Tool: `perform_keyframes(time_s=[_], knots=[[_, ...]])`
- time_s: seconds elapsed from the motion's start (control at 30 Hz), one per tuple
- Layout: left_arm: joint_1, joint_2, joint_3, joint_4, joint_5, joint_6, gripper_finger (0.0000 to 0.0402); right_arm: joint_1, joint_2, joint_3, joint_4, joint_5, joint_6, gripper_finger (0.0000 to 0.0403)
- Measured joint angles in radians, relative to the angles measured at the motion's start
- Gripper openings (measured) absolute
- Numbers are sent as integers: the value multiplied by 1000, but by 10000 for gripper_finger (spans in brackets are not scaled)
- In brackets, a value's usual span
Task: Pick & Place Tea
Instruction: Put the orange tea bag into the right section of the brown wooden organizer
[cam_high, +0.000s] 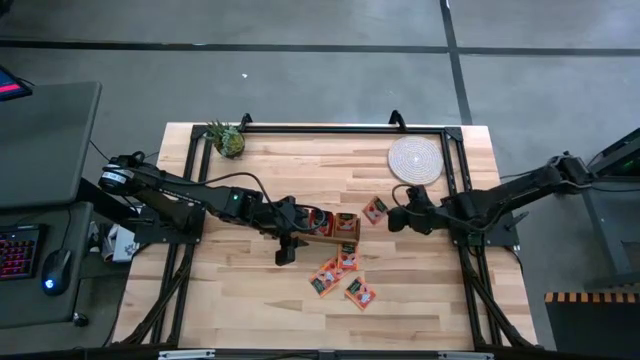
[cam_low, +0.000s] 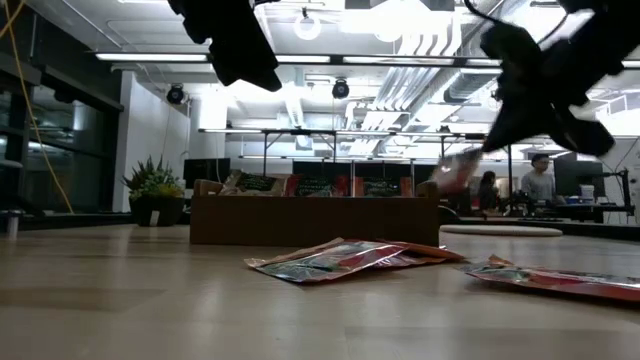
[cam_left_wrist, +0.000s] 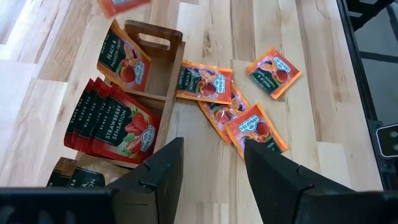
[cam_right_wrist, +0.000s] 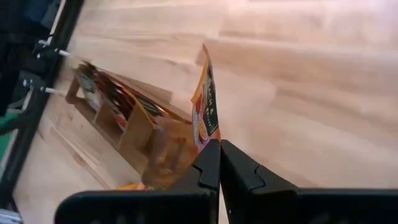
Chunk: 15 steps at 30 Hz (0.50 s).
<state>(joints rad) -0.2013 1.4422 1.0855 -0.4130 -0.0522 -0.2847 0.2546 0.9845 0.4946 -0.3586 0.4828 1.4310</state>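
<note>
Nearest the table's front edge, at six o'clock, loose tea sachets (cam_high: 340, 275) lie overlapping. At centre the left gripper (cam_left_wrist: 208, 171) hovers, fingers spread and empty, beside the wooden box (cam_high: 325, 226). At three o'clock the right gripper (cam_right_wrist: 219, 163) pinches one sachet (cam_right_wrist: 205, 112) by its edge; so thin a hold could let it swing or slip out.

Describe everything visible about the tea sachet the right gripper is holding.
The small flat orange-red tea sachet with a green patch and white lettering looks like glossy foil or paper. It stands on edge, pinched at its lower edge by the shut right gripper, lifted clear of the pale wooden table. From above it shows beside the long brown wooden box, apart from it. Nothing but the gripper touches it.
</note>
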Motion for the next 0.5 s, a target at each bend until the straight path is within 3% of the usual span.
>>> perform_keyframes(time_s=[0.5], knots=[[66,0,0,0,45,-3,167,-118,-2,381,-269,44,-571,0]])
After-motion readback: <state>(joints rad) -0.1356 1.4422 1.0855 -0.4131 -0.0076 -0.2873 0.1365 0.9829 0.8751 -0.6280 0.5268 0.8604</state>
